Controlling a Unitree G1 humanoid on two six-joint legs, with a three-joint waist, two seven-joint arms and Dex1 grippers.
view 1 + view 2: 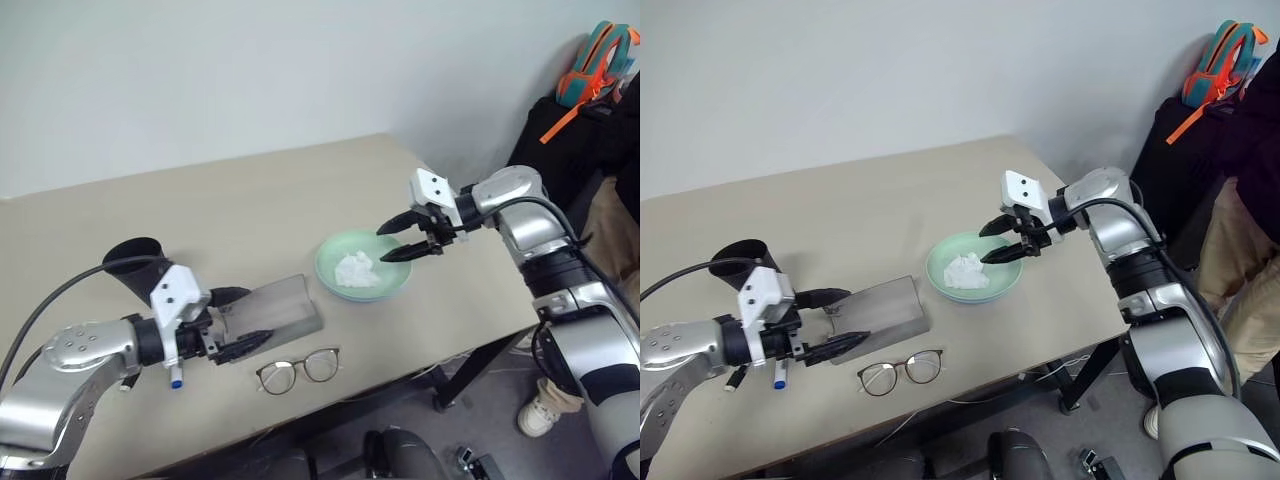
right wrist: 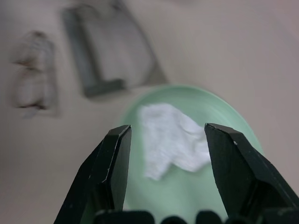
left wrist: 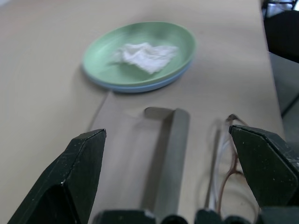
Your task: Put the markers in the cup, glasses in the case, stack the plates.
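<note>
The mint green plate (image 1: 385,283) sits on the light blue plate (image 3: 135,87), whose rim shows beneath it, and a crumpled white tissue (image 1: 355,270) lies in the green one. Just above the plates' right side my right gripper (image 1: 405,240) hangs open and empty. The grey case (image 1: 280,308) lies open to the left of the plates, and the glasses (image 1: 298,370) lie in front of it near the table edge. At the case's left end my left gripper (image 1: 248,320) is open, holding nothing. The black cup (image 1: 135,262) stands behind that arm. The markers (image 1: 780,378) peek out under it.
The table's (image 1: 250,210) front edge runs just beyond the glasses, and its right edge is close to the plates. A person's shoe (image 1: 540,405) and trouser leg show on the floor at the right. A teal and orange backpack (image 1: 600,65) rests on dark things by the wall.
</note>
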